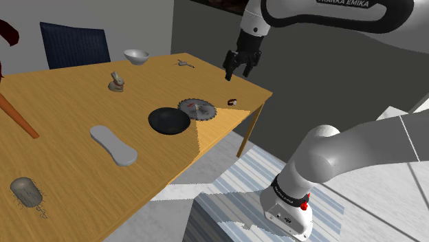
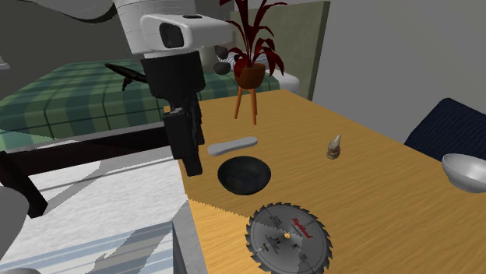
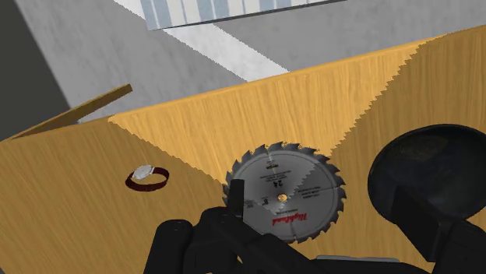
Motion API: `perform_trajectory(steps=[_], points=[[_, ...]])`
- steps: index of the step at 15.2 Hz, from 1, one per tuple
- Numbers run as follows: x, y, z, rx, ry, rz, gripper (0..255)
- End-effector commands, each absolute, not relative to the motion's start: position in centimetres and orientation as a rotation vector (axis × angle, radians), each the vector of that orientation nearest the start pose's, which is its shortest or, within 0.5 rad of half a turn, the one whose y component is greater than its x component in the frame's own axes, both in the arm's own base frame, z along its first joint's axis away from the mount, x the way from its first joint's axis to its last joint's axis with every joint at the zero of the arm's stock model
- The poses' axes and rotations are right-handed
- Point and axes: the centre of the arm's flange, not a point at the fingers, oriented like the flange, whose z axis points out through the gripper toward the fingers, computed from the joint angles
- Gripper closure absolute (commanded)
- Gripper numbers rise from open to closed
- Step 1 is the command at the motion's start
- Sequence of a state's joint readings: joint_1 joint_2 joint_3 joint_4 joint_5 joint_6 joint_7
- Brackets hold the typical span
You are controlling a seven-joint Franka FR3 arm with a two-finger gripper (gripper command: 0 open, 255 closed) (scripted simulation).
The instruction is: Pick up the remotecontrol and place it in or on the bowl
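Note:
The remote control (image 1: 113, 144) (image 2: 232, 145) is a long pale grey bar lying flat on the wooden table (image 1: 62, 117). Between it and the saw blade sits a black bowl (image 1: 169, 121) (image 2: 244, 174) (image 3: 432, 179), empty. My black gripper (image 1: 238, 71) (image 2: 189, 159) (image 3: 319, 247) hangs open high above the table's corner, over the saw blade and well away from the remote. Nothing is between its fingers.
A toothed circular saw blade (image 1: 197, 108) (image 2: 288, 233) (image 3: 286, 192) lies beside the black bowl. A wristwatch (image 1: 232, 102) (image 3: 146, 177) rests near the table edge. Farther off are a pale bowl (image 1: 136, 56) (image 2: 466, 171), a small figurine (image 1: 117, 83) (image 2: 334, 147), a hairbrush (image 1: 27, 192) and a dark chair (image 1: 74, 45).

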State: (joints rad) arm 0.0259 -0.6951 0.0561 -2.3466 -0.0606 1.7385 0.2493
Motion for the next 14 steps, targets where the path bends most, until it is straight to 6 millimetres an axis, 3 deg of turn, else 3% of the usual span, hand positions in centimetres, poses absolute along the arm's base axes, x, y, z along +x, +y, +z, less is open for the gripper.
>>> perform_trajectory(steps=[1, 14], points=[[36.0, 4.8, 56.8, -3.205, 0.253, -0.152, 0], [43.7, 18.0, 49.3, -3.194, 0.113, -0.088, 0]])
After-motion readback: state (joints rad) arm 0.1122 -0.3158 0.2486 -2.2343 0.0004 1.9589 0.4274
